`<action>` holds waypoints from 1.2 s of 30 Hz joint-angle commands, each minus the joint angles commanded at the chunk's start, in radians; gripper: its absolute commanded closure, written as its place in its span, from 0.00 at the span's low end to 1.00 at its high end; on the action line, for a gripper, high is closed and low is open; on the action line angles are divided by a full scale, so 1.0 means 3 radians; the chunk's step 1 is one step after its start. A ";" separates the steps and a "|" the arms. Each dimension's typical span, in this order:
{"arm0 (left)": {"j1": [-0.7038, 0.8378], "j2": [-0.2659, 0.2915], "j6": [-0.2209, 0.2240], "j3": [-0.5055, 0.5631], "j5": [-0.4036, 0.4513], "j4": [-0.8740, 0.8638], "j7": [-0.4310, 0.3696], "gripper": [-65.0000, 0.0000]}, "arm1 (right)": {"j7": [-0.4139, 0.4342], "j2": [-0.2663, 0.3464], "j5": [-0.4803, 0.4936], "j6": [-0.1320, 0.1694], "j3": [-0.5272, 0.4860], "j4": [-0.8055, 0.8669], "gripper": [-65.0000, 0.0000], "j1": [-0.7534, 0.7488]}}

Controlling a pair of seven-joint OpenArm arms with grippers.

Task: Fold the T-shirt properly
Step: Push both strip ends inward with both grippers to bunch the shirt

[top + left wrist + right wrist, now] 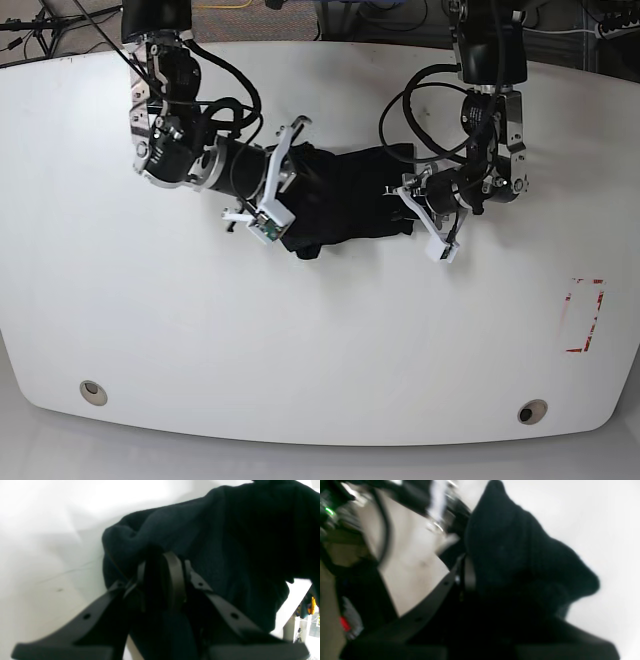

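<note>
Left wrist: left gripper [161, 580] jaws are pinching a bunched fold of the T-shirt [225, 542].
Right wrist: right gripper [470, 580] jaws are clamping cloth; view blurred.
Base: T-shirt is lying crumpled mid-tabletop [320, 340] between both arms.
Handling: soft, light, limp; grip hems or corners.

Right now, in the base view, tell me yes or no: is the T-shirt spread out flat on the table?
No. The T-shirt is bunched into a crumpled dark heap between the left gripper and the right gripper.

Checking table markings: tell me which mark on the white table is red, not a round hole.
The red rectangular outline near the white table's right edge; the two round holes sit along the front edge.
</note>
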 joint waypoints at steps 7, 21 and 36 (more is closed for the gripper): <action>0.0010 -0.0005 0.0000 0.0000 0.0000 -0.0005 0.0000 0.84 | 0.0179 -0.0010 0.0000 -0.0363 -0.0327 -0.0077 0.93 0.0133; 0.0066 -0.0020 0.0000 0.0000 0.0000 0.0015 0.0000 0.84 | 0.0378 -0.0194 -0.0834 -0.0583 -0.0460 -0.0322 0.36 0.0194; 0.0061 -0.0010 -0.0245 -0.0031 -0.0020 0.0220 0.0000 0.84 | 0.0384 -0.0624 -0.1539 -0.0568 -0.0450 -0.0348 0.36 0.0240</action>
